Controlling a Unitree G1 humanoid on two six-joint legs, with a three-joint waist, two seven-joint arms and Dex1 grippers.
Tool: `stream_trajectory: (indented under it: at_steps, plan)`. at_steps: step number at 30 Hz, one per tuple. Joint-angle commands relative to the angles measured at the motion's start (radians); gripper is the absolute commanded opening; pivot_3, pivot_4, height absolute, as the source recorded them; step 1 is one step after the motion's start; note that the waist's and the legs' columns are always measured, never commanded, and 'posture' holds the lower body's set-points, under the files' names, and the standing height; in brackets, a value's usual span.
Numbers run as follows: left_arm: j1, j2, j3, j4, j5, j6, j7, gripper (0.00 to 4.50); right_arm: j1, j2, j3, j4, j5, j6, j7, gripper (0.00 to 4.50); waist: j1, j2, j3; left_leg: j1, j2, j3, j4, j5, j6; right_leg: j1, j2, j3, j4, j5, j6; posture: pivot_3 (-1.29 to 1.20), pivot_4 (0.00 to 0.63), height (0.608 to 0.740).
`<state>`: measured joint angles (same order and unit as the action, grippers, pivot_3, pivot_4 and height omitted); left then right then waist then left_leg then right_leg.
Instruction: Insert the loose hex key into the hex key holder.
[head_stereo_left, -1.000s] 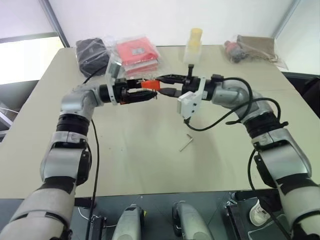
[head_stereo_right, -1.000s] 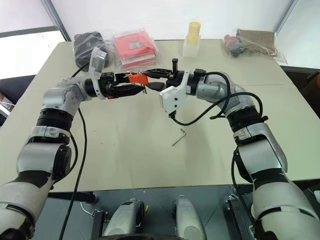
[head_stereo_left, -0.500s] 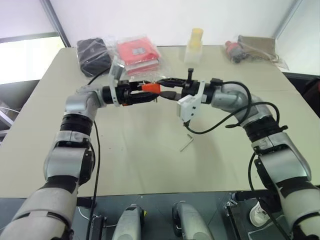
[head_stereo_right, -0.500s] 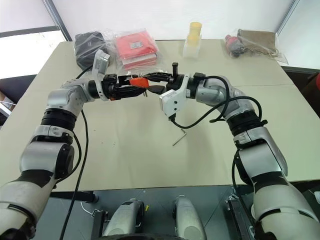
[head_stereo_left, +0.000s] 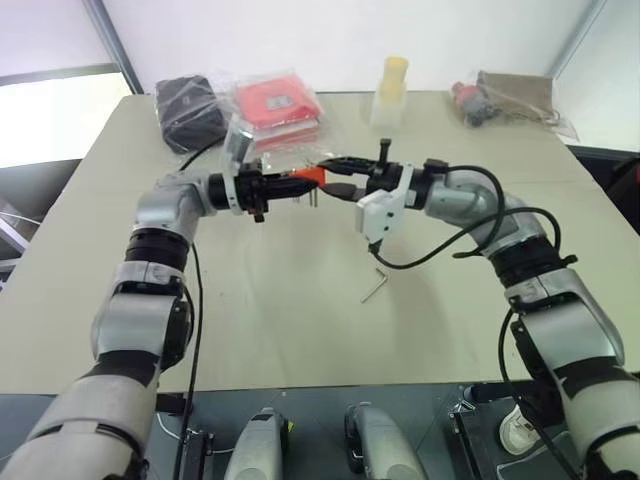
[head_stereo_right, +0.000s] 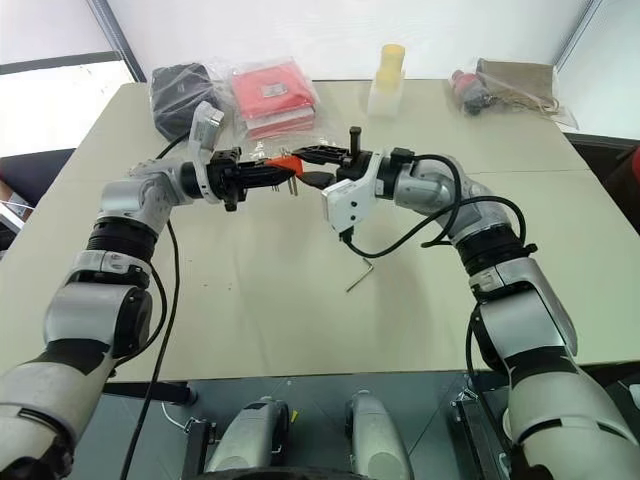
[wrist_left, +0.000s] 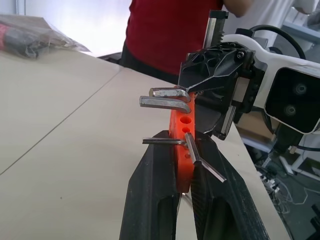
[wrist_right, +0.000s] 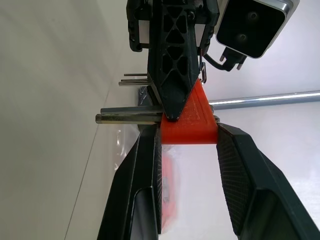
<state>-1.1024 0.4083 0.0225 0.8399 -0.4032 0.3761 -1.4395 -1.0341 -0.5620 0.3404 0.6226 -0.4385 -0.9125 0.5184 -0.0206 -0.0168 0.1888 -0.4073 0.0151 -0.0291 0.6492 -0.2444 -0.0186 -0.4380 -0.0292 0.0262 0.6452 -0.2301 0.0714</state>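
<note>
Hex key holder (wrist_left: 183, 150): lower end hidden btwn left end effector (wrist_left: 186, 165) fingers, far side covered by right end effector (wrist_right: 187, 145). Person (wrist_left: 170, 30) behind holder cut off by frame edge, torso only. Bagged items (head_stereo_left: 275, 105) beyond holder: contents too small to tell. Bench (head_stereo_left: 300, 330) near edge cut off.

Both arms reach inward, left gripper (head_stereo_left: 300, 182) clamped tight, right gripper (head_stereo_left: 330, 178) apparently pinched too, tips meeting.
</note>
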Motion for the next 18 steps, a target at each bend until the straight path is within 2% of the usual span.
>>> stream_trajectory:
  at_steps: [1, 7, 8, 11, 13, 15, 18]
  plan:
    - [-0.051, 0.011, 0.040, 0.004, 0.002, -0.024, 0.036, 0.02, 0.001, -0.007, -0.006, -0.056, 0.024, -0.013, 0.011, 0.98, 0.000, 0.000, 0.000, 0.000, 0.000, 0.000, 0.000, 0.000, 0.000, 0.000, 0.000, 0.000, 0.000, 0.000, 0.000, 0.00, 0.150, 0.740]
    - [-0.031, 0.019, 0.038, -0.010, 0.003, -0.025, 0.036, 0.00, 0.026, -0.038, -0.012, -0.051, 0.039, 0.003, 0.047, 4.13, 0.000, 0.000, 0.000, 0.000, 0.000, 0.000, 0.000, 0.000, 0.000, 0.000, 0.000, 0.000, 0.000, 0.000, 0.000, 0.00, 0.150, 0.740]
    - [-0.023, 0.021, 0.037, -0.020, 0.004, -0.026, 0.038, 0.00, 0.037, -0.050, -0.019, -0.052, 0.037, 0.010, 0.049, 4.47, 0.000, 0.000, 0.000, 0.000, 0.000, 0.000, 0.000, 0.000, 0.000, 0.000, 0.000, 0.000, 0.000, 0.000, 0.000, 0.00, 0.150, 0.740]
    - [-0.007, 0.025, 0.038, -0.042, 0.003, -0.027, 0.049, 0.00, 0.069, -0.078, -0.033, -0.064, 0.050, 0.050, 0.065, 4.47, 0.002, 0.000, 0.000, 0.000, 0.000, 0.000, 0.000, 0.000, 0.000, 0.000, 0.000, 0.000, 0.000, 0.000, 0.000, 0.00, 0.150, 0.740]
    - [0.019, 0.030, 0.035, -0.079, 0.009, -0.039, 0.065, 0.00, 0.124, -0.093, -0.072, -0.111, 0.130, 0.166, 0.108, 4.47, 0.003, 0.000, 0.000, 0.000, 0.000, 0.000, 0.000, 0.000, 0.000, 0.000, 0.000, 0.000, 0.000, 0.000, 0.000, 0.00, 0.150, 0.740]
    - [0.082, 0.043, 0.038, -0.160, 0.010, -0.046, 0.094, 0.00, 0.255, -0.095, -0.167, -0.306, 0.327, 0.605, 0.213, 4.47, 0.004, 0.000, 0.000, 0.000, 0.000, 0.000, 0.000, 0.000, 0.000, 0.000, 0.000, 0.000, 0.000, 0.000, 0.000, 0.00, 0.150, 0.740]
    - [0.156, 0.048, 0.038, -0.266, 0.001, -0.027, 0.130, 0.00, 0.384, -0.094, -0.268, -0.601, 0.551, 1.186, 0.259, 4.47, 0.007, 0.000, 0.000, 0.000, 0.001, -0.001, 0.000, 0.000, 0.000, 0.000, 0.000, 0.000, 0.002, 0.000, 0.000, 0.00, 0.150, 0.740]
